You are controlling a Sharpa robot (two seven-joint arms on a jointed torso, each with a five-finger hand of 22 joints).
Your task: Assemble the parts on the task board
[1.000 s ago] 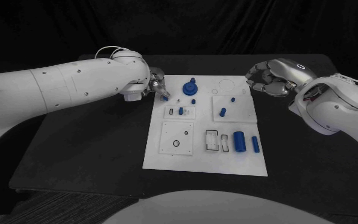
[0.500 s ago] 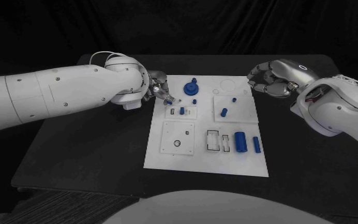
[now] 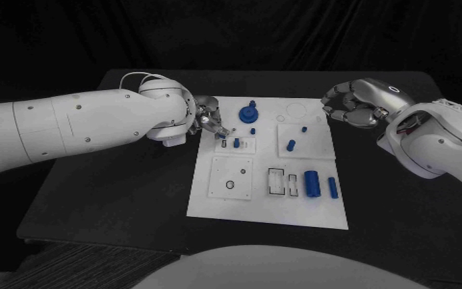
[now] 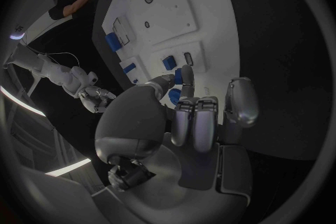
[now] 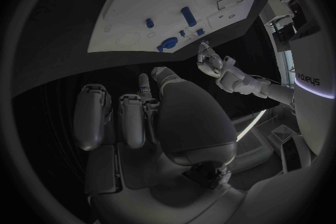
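The white task board lies mid-table. On it are a blue gear, small blue pegs, a fat blue cylinder and a thinner one. My left hand reaches over the board's far left corner. Its thumb and a fingertip pinch what looks like a small blue part, just above the block with the peg and a slot. My right hand hovers off the board's far right edge, fingers curled in on nothing.
The board also carries empty rectangular slots, a ring hole and a round outline. Bare black table lies on both sides of the board and in front of it.
My left hand has crept rightward and slightly nearer, from the board's left edge to over the peg block. The right hand has hardly moved.
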